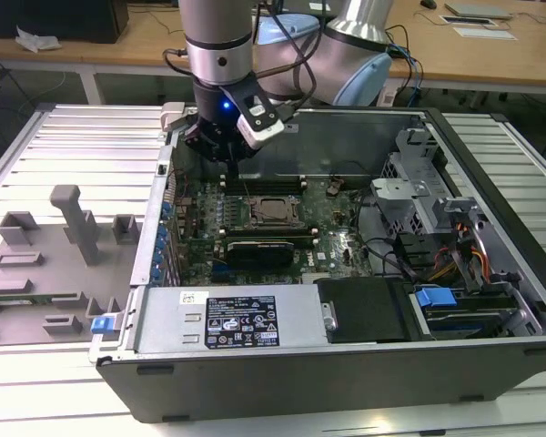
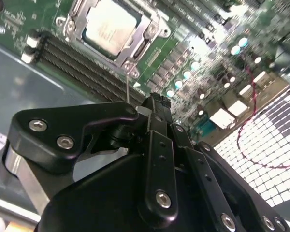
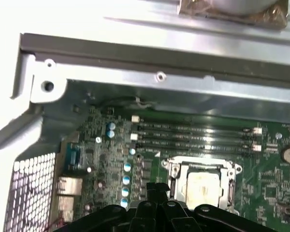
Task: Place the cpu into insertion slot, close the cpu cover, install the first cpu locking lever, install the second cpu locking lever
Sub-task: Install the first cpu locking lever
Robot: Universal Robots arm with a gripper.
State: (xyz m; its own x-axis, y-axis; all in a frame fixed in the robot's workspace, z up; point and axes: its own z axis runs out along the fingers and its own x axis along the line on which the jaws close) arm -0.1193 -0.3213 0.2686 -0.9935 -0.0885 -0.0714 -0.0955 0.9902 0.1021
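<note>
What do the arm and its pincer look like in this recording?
The arm is a silver-grey cylinder with a black wrist band and a small blue light; pale blue joint caps show behind. Black cables trail beside it. A white-and-black module is mounted at the wrist. The pincer is matt black linked plates with silver screw heads.

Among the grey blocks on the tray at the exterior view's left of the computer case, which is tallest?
The upright post with the wider cap. It rises well above the low box-like blocks beside it.
</note>
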